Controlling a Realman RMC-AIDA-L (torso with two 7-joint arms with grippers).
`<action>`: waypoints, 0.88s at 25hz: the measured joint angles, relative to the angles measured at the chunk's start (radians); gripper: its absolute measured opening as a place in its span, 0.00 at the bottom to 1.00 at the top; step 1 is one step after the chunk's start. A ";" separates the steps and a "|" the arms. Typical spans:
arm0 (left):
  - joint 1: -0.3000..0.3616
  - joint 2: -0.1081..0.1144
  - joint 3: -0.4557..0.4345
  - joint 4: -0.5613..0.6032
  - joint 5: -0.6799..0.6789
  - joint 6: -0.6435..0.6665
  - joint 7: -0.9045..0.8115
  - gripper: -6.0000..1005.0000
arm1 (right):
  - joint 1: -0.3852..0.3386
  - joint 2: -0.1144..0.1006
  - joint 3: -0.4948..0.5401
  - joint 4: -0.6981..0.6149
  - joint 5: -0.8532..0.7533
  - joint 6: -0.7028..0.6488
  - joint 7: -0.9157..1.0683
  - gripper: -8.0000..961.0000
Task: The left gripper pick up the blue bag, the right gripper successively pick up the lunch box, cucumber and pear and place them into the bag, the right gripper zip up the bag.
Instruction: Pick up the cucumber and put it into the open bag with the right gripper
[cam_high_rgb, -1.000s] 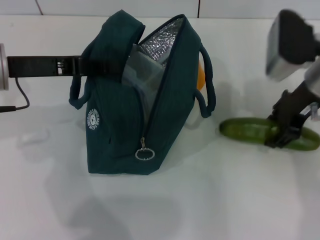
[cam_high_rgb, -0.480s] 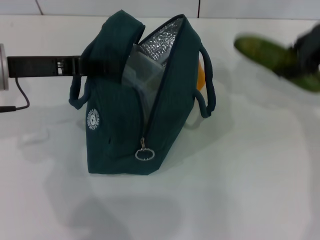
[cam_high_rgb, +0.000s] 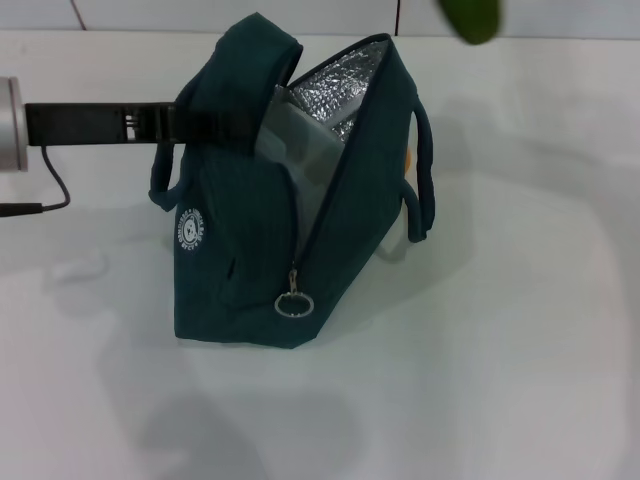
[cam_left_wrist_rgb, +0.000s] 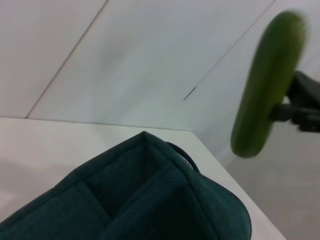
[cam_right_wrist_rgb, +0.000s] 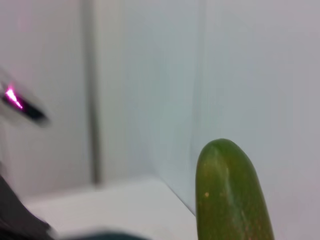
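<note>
fingers: left gripper (cam_high_rgb: 175, 122) clamped on blue bag (cam_high_rgb: 250, 250) rim; right gripper (cam_left_wrist_rgb: 292, 107) gripping cucumber (cam_left_wrist_rgb: 267, 82)
cucumber: airborne, to the right of bag
lunch box (cam_high_rgb: 290, 140): inside bag
pear (cam_high_rgb: 408, 160): behind bag

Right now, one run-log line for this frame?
left end effector: holding blue bag rim | right end effector: cucumber airborne to the right of bag | lunch box: inside | zipper: open
</note>
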 joint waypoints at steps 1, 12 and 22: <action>-0.001 0.000 0.000 0.000 0.000 0.000 0.000 0.04 | 0.000 0.000 -0.013 0.025 0.052 0.010 -0.024 0.60; 0.000 0.000 0.000 -0.005 -0.036 -0.002 0.000 0.04 | 0.012 0.004 -0.121 0.374 0.453 0.022 -0.333 0.60; -0.005 0.001 0.000 -0.006 -0.031 -0.004 -0.001 0.04 | 0.014 0.011 -0.201 0.632 0.696 -0.041 -0.627 0.60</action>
